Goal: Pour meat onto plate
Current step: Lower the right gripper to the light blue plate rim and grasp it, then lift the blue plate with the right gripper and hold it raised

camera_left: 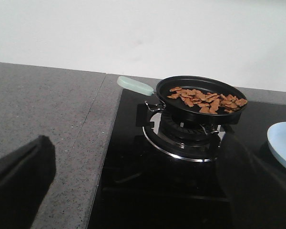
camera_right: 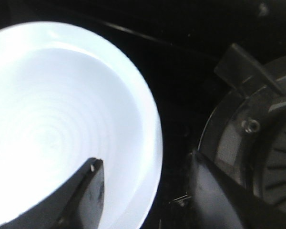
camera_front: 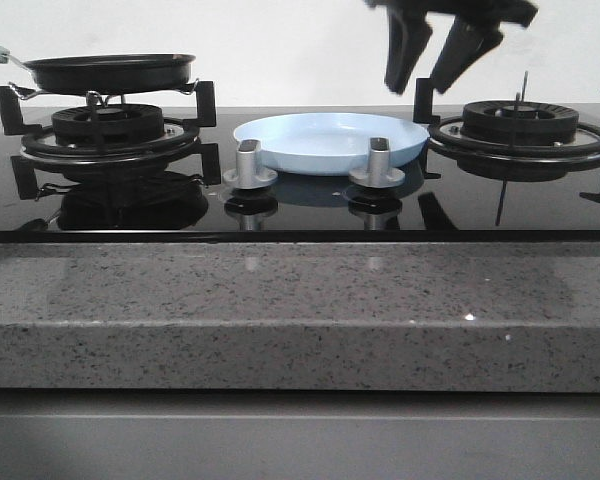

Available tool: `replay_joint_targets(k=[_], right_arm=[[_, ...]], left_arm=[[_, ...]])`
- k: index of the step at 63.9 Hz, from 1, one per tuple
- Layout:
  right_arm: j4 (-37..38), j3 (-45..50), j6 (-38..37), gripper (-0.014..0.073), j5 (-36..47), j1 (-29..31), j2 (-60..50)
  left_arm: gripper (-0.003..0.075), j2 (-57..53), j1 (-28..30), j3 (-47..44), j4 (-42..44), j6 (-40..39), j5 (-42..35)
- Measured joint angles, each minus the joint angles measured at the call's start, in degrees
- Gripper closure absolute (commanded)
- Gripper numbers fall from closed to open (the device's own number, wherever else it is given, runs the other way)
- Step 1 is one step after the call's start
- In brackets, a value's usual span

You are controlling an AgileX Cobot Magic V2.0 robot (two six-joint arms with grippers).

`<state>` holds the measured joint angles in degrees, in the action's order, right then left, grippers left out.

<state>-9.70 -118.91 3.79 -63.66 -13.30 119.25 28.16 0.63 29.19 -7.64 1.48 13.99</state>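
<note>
Right gripper (camera_front: 440, 68) at top right-centre of front view, fingers spread apart and pointing down, nothing between them, hanging above the right edge of the plate (camera_front: 325, 140) without touching. Right wrist view: same gripper (camera_right: 148, 191) at bottom of frame, one finger over the plate (camera_right: 62, 124) rim, the other over dark glass beside the right burner (camera_right: 262, 143). Plate holds nothing, sits flat on the black glass hob (camera_front: 300, 205) at frame centre, just behind two silver knobs (camera_front: 250, 165), between the two burners.

Left gripper (camera_left: 133, 191) seen only in left wrist view as two dark blurred fingers at lower left and lower right, wide apart, holding nothing, well short of the pan.

Black frying pan (camera_left: 200, 98) upper centre of left wrist view, sitting level on the left burner (camera_left: 186, 136). Meat (camera_left: 205, 99) lies inside it, spread in a loose band whose long axis runs left to right across the pan floor. Pale green pan handle (camera_left: 135, 86) points toward upper left of that frame. Front view: pan (camera_front: 110, 70) at upper left, well apart from plate; meat hidden by pan wall there.

Grey speckled table (camera_front: 300, 310) edge fills the lower half of front view.
</note>
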Motion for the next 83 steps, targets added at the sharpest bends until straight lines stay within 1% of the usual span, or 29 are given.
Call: replay_joint_targets(k=[10, 24, 41, 47, 52, 54, 55, 59, 60, 62, 72, 83], right_arm=[[0.0, -1.9, 0.9, 0.0216, -0.8, 0.0, 3.6], [0.0, -2.0, 1.1, 0.0258, -0.9, 0.0, 4.8], [0.0, -2.1, 1.3, 0.0265, -0.9, 0.0, 5.9], [0.0, -2.1, 1.3, 0.0358, -0.9, 0.0, 6.1], [0.0, -2.2, 1.4, 0.0493, -1.0, 0.0, 6.1], [0.0, -2.2, 1.4, 0.0531, -1.0, 0.0, 6.1], [0.0, -2.2, 1.4, 0.057, -1.0, 0.0, 6.1], [0.0, -2.2, 1.4, 0.066, -1.1, 0.0, 6.1], [-0.1, -2.2, 1.4, 0.0671, -1.0, 0.0, 6.1], [-0.5, -2.4, 1.3, 0.0658, -1.0, 0.0, 6.1], [-0.9, -2.7, 1.2, 0.066, -0.8, 0.0, 6.1], [-0.9, -5.6, 1.2, 0.066, -3.1, 0.0, 6.1]], left_arm=[[0.0048, 0.0, 0.0, 0.0, 0.0, 0.0, 0.0], [0.0048, 0.0, 0.0, 0.0, 0.0, 0.0, 0.0], [0.0048, 0.0, 0.0, 0.0, 0.0, 0.0, 0.0], [0.0048, 0.0, 0.0, 0.0, 0.0, 0.0, 0.0], [0.0048, 0.0, 0.0, 0.0, 0.0, 0.0, 0.0], [0.0048, 0.0, 0.0, 0.0, 0.0, 0.0, 0.0], [0.0048, 0.0, 0.0, 0.0, 0.0, 0.0, 0.0], [0.0048, 0.0, 0.0, 0.0, 0.0, 0.0, 0.0], [0.0048, 0.0, 0.0, 0.0, 0.0, 0.0, 0.0], [0.0048, 0.0, 0.0, 0.0, 0.0, 0.0, 0.0], [0.0048, 0.0, 0.0, 0.0, 0.0, 0.0, 0.0], [0.0048, 0.0, 0.0, 0.0, 0.0, 0.0, 0.0]])
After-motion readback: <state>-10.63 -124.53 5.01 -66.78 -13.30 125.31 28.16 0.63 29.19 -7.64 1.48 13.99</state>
